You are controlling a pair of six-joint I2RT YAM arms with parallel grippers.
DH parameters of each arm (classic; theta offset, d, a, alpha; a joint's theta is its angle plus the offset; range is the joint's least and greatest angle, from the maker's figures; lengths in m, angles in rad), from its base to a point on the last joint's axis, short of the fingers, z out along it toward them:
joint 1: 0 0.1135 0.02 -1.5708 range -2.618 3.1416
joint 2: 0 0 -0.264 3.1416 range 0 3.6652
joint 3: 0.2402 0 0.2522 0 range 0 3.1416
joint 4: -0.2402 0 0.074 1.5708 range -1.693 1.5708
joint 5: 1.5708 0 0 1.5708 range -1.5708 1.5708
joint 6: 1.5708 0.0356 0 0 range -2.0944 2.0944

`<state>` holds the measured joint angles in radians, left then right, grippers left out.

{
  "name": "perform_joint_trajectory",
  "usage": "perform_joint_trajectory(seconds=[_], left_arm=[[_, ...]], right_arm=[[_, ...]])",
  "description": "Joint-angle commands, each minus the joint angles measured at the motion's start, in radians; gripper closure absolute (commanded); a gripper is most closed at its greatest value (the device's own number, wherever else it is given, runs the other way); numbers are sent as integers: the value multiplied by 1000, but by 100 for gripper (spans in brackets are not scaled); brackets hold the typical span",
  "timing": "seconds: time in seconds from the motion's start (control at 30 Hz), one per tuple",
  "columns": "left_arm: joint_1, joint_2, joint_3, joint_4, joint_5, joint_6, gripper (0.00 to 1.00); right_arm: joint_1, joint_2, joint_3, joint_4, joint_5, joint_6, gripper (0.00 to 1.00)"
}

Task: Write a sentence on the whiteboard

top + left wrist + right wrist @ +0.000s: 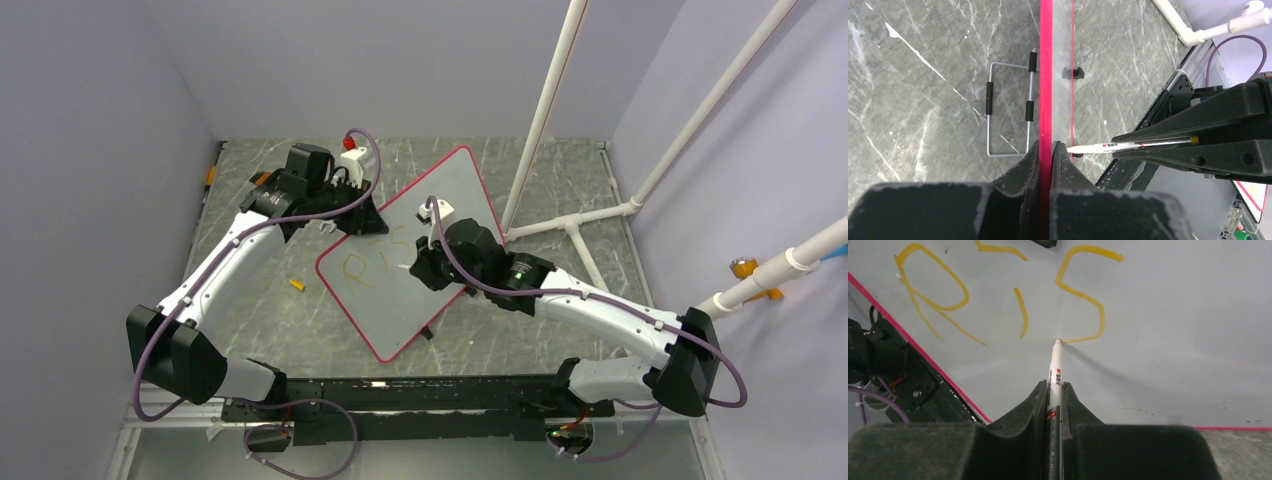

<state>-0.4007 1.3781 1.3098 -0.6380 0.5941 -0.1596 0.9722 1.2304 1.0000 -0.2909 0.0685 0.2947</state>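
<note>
The whiteboard [400,312], pale grey with a red-pink rim, lies tilted across the middle of the table. My left gripper [362,224] is shut on its upper-left rim [1046,75], one finger on each face [1046,145]. The sentence [365,262] shows as orange-yellow letters: an R [933,295], an i [1021,312] and an S [1083,290]. My right gripper [1054,385] is shut on a slim white marker [1056,365]. The marker's tip touches the board [1173,340] at the lower end of the S.
A bent wire stand [1008,115] lies on the marble table beside the board's edge. A small orange cap [296,284] rests left of the board. White pipe framing [570,215] rises at the right, and a red-and-white object [350,150] sits on my left wrist.
</note>
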Motion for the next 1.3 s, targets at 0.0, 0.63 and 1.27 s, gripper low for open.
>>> perform_joint_trajectory(seconds=[0.0, 0.63, 1.27], left_arm=[[-17, -7, 11, 74, -169, 124, 100], [-17, -16, 10, 73, -175, 127, 100], [-17, -13, 12, 73, -169, 126, 100]], right_arm=[[4, 2, 57, 107, -40, -17, 100], [-23, -154, -7, 211, 179, -16, 100], [-83, -97, -40, 142, 137, 15, 100]])
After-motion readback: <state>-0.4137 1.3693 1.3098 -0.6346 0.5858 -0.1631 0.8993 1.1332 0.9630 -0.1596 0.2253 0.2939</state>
